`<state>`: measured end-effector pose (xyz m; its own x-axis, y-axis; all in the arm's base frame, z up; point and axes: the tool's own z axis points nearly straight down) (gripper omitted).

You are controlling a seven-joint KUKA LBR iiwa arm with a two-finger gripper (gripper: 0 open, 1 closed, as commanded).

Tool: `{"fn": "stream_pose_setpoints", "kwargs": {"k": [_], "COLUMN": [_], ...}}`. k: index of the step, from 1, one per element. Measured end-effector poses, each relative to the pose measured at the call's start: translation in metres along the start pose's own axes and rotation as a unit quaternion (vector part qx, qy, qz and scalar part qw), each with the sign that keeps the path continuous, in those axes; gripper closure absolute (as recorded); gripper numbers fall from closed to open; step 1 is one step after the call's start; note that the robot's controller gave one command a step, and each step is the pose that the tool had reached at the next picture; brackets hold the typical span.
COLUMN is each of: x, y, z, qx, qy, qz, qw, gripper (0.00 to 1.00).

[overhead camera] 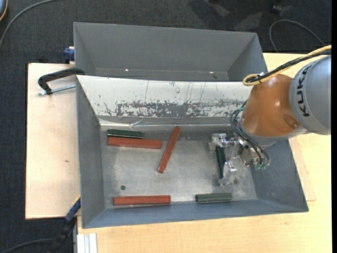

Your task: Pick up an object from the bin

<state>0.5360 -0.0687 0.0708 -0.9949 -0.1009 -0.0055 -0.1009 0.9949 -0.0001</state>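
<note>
The pincer (226, 179) is low over the right part of the bin (88, 157) floor, tight against a dark green bar (219, 161). Whether it grips the bar I cannot tell. Another green bar (213, 197) lies just in front. Three red bars, slanted (168, 149), back-left (138, 143) and front-left (141, 200), lie in the bin, the first two close together.
</note>
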Motion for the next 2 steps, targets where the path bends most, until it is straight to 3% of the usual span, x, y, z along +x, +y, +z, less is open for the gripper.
{"fn": "stream_pose_setpoints", "kwargs": {"k": [1, 2], "x": [-0.033, -0.036], "y": [-0.052, -0.046], "z": [-0.021, 0.0], "qx": [0.001, 0.0], "qy": [-0.0013, -0.0015], "qz": [-0.261, -0.513], "qw": [0.9653, 0.8585], "gripper": [0.0, 0.0]}}
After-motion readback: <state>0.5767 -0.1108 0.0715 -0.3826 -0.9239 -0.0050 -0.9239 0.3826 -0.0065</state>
